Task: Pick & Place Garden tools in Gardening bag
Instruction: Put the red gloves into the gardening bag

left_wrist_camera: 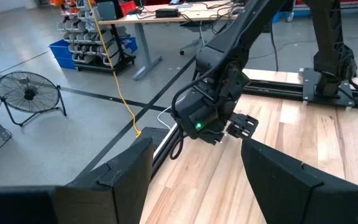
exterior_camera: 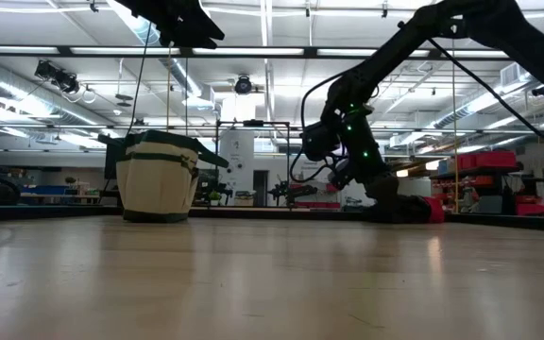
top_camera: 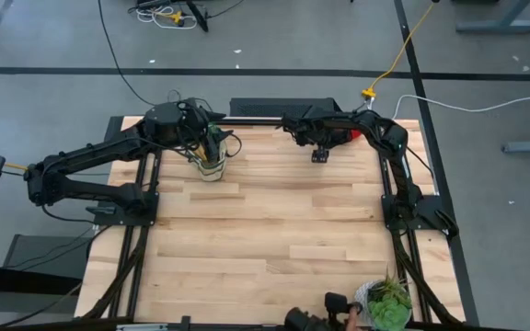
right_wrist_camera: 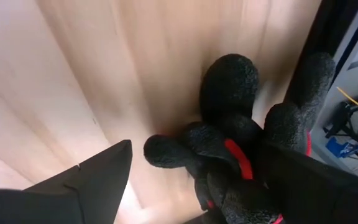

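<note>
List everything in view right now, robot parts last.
beige canvas bucket-shaped gardening bag: one, beige with dark trim, upright at the table's far left, under the left arm.
red-and-black knit gloves: one bundle, black with red trim, on the table's far right edge.
leafy green plant in a grey pot: one, green, near right corner.
light wooden slat table: one, pale wood.
left pincer: open, above the bag.
right pincer: open, lowered beside the gloves.
</note>
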Motion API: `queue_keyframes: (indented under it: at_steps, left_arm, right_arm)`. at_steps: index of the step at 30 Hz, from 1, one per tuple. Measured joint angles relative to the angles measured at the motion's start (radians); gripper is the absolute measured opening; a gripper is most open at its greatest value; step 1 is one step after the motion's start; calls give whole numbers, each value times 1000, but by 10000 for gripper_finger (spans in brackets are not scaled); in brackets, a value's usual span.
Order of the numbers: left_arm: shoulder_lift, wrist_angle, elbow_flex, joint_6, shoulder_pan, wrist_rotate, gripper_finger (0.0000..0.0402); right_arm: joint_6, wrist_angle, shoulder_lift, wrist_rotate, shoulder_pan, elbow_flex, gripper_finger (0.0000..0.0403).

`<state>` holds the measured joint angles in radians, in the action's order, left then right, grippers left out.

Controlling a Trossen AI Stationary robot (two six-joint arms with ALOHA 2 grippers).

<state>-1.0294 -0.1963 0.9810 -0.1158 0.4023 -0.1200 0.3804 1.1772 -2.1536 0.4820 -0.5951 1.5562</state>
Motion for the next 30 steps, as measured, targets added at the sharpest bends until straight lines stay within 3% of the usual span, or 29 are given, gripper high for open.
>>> queue_keyframes:
  at_steps: [12, 30]
  left_arm:
    - [0, 0, 0, 0, 0, 0, 252]
    - [0, 1, 0, -1, 0, 0, 252]
  right_arm:
    - [19, -22, 0, -3, -16, 0, 269]
    - [29, -14, 0, 0, -19, 0, 72]
